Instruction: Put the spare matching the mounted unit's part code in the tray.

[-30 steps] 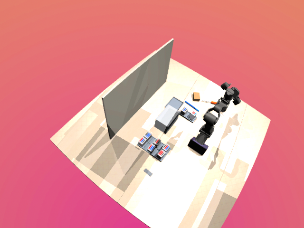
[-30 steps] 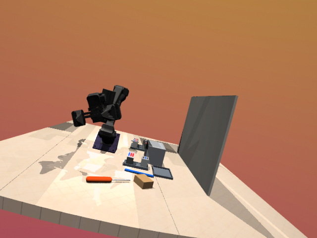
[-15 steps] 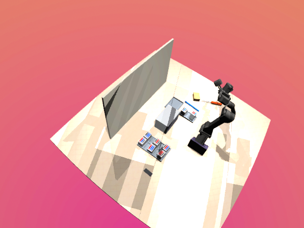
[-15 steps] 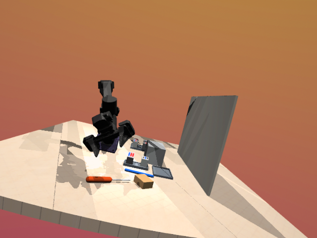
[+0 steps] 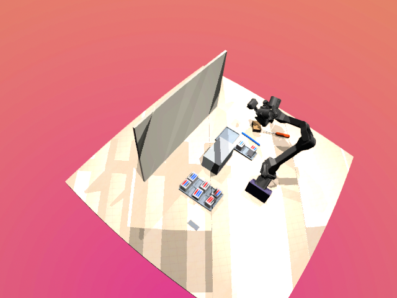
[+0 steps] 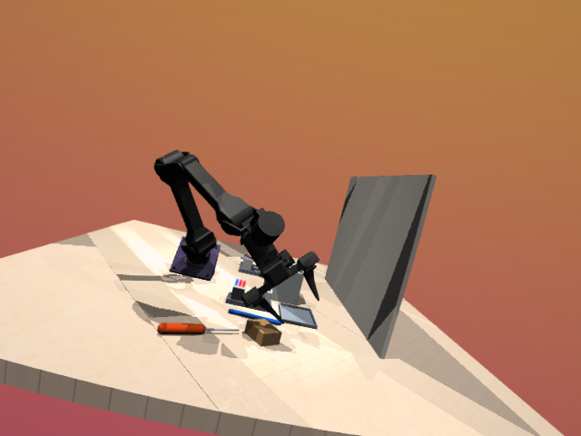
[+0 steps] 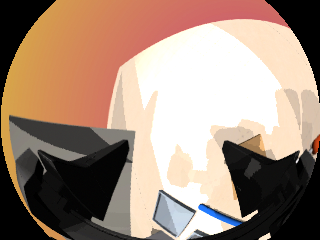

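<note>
My gripper [image 6: 300, 311] [image 7: 177, 146] is open and empty, pointing down over the table beyond the tray, its fingers far apart. The shallow grey tray [image 5: 228, 133] [image 6: 298, 315] [image 7: 172, 212] is empty. A large dark rack [image 5: 189, 193] holds several white-topped blocks with red or blue stripes. A small rack [image 5: 243, 151] [image 6: 231, 300] carries two blocks: one with blue stripes [image 5: 240, 144] and one with mostly red stripes [image 5: 253, 148] [image 6: 240, 283]. I cannot tell which block is the mounted unit. No code on a back is readable.
A grey box [image 5: 216, 155] [image 6: 288, 288] adjoins the tray. A tall grey panel [image 5: 182, 118] [image 6: 379, 248] stands behind. A blue stick [image 5: 250, 138] [image 6: 253, 316], brown block [image 5: 256, 126] [image 6: 262, 331] and orange screwdriver [image 5: 281, 135] [image 6: 182, 328] lie nearby. A grey plate [image 5: 193, 225] lies beyond the large rack.
</note>
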`<state>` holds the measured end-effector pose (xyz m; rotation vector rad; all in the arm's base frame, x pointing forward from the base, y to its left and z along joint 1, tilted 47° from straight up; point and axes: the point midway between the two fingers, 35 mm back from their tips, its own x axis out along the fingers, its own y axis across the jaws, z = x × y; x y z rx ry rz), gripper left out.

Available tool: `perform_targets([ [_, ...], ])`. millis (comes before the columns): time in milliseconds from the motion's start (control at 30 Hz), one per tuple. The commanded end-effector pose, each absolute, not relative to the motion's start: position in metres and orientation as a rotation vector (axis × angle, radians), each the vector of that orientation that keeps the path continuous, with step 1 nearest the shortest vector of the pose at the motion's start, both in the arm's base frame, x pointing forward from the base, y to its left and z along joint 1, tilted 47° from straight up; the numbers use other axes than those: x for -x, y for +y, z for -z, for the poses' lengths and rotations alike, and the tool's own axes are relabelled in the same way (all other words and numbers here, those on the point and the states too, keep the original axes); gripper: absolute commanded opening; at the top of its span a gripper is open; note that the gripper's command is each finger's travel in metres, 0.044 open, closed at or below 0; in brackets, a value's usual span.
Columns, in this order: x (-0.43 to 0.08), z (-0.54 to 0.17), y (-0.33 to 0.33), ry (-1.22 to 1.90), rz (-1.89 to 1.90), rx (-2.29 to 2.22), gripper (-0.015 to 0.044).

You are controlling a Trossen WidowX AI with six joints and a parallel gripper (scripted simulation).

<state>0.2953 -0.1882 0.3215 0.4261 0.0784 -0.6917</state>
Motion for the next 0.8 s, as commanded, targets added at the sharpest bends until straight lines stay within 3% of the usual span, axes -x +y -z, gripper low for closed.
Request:
perform_targets([
  [0, -0.328, -0.299, -0.162, 0.229, 0.624, -0.401, 0.044],
  [400, -0.395, -0.192, -0.048, 0.868, 0.547, -0.193, 0.044],
  [767, -0.372, -0.107, 0.086, 1.366, 0.521, 0.474, 0.044],
])
